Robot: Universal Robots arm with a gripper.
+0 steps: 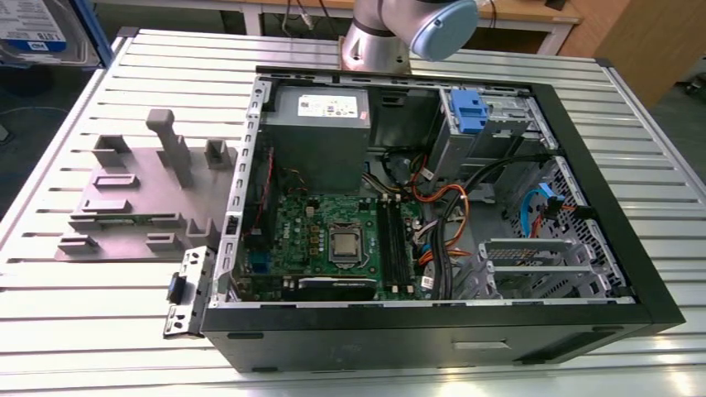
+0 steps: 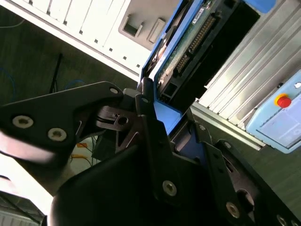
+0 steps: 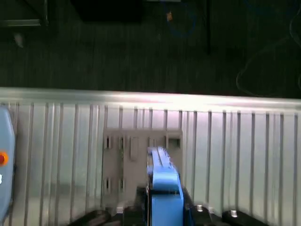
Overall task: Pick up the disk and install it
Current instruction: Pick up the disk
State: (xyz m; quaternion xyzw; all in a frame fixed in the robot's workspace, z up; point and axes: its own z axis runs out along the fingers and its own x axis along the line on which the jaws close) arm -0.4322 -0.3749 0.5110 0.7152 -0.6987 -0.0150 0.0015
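My gripper (image 2: 165, 112) is shut on the disk (image 2: 188, 44). In the second wrist view its black fingers (image 2: 146, 106) clamp the blue carrier rail at one end. The disk's green circuit board and connector face the camera. In the first wrist view the disk (image 3: 164, 181) stands on edge between the fingers, held in the air over the grey fixture plate (image 3: 136, 146) on the slatted table. The open computer case (image 1: 574, 165) lies on the table in the exterior view, with a drive bay at its far right corner holding a blue latch piece (image 1: 469, 112).
The robot arm (image 1: 408, 33) rises behind the case. A grey power-supply box (image 1: 320, 116), the motherboard (image 1: 331, 236) and loose cables (image 1: 441, 207) fill the case. The grey fixture plate (image 1: 144, 198) sits on the exterior view's left. A pendant with a red button (image 2: 282, 101) lies on the table.
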